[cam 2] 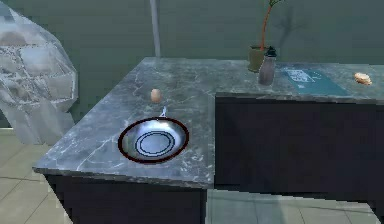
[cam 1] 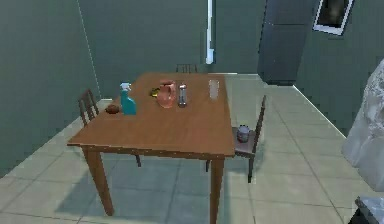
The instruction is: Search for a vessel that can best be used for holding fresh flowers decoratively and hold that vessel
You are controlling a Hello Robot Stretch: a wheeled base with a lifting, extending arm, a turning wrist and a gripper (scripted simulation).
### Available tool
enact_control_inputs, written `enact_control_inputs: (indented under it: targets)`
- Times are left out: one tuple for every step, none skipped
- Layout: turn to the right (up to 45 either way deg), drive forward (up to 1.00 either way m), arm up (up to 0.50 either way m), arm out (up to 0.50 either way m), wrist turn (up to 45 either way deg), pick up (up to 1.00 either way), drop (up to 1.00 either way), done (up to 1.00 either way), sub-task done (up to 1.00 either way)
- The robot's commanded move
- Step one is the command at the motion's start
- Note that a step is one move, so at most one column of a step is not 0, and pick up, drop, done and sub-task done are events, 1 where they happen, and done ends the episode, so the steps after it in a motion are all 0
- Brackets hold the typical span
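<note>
A grey vessel (cam 2: pixel 266 69) with a narrow neck stood near the counter's (cam 2: pixel 190 80) far edge, just beside a potted plant (cam 2: pixel 262 40). A bowl (cam 2: pixel 154 140) lay near the counter's front corner. An orange-red vessel (cam 1: pixel 166 95) stood toward the table's (cam 1: pixel 150 135) far edge. The gripper's state could not be determined.

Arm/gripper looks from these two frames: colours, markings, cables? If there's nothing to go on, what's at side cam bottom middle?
Nothing to log: these frames give no colour, shape, cable or marking for the arm or gripper. The arm side view's bottom middle has a grey marbled stone countertop bearing a round silver bowl with a dark red rim, above dark cabinet fronts.
</note>
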Motion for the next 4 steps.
enact_control_inputs:
  targets:
    - [9.0,0.00,0.00,0.00,0.0,0.00,0.00,0.00,0.00]
    - [0.0,0.40,0.00,0.00,0.0,0.00,0.00,0.00,0.00]
    - [33.0,0.00,0.00,0.00,0.0,0.00,0.00,0.00,0.00]
    - [0.0,0.50,0.00,0.00,0.0,0.00,0.00,0.00,0.00]
